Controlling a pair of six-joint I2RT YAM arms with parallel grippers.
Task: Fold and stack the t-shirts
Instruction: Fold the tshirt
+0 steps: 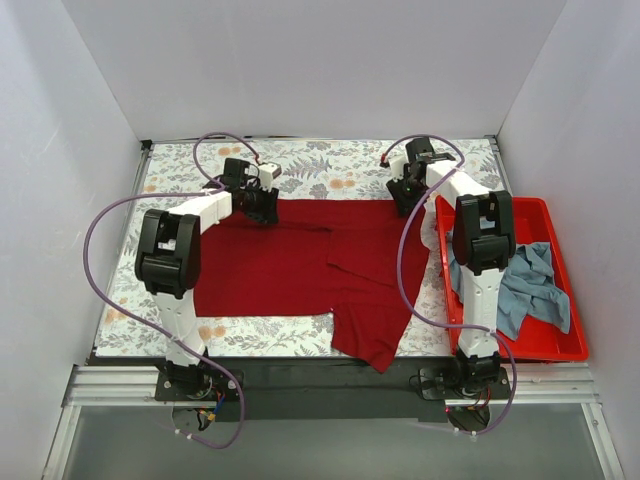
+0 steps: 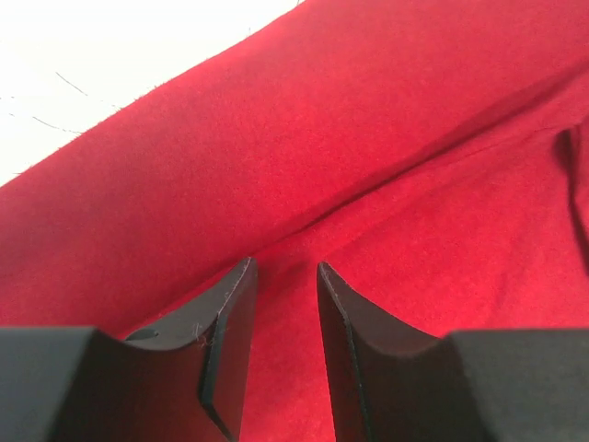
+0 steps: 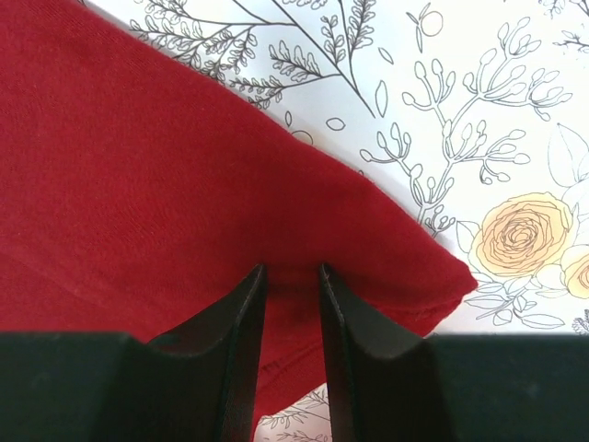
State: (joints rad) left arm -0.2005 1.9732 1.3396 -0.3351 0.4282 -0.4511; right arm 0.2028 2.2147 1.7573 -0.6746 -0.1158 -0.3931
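The large dark red t-shirt point(image 1: 290, 260) lies spread on the floral table, its near right part hanging over the front edge. My left gripper point(image 1: 258, 205) is at the shirt's far left edge, its jaws part open above the red cloth point(image 2: 368, 120). My right gripper point(image 1: 408, 200) is at the shirt's far right corner, its jaws part open over the cloth point(image 3: 138, 166) near a corner hem point(image 3: 292, 270). The grey-blue t-shirt point(image 1: 530, 285) lies crumpled in the bin.
A bright red plastic bin point(image 1: 520, 355) stands at the table's right side, beside the right arm. The floral table cover point(image 1: 330, 165) shows along the far edge and at the near left. White walls close in the left, back and right.
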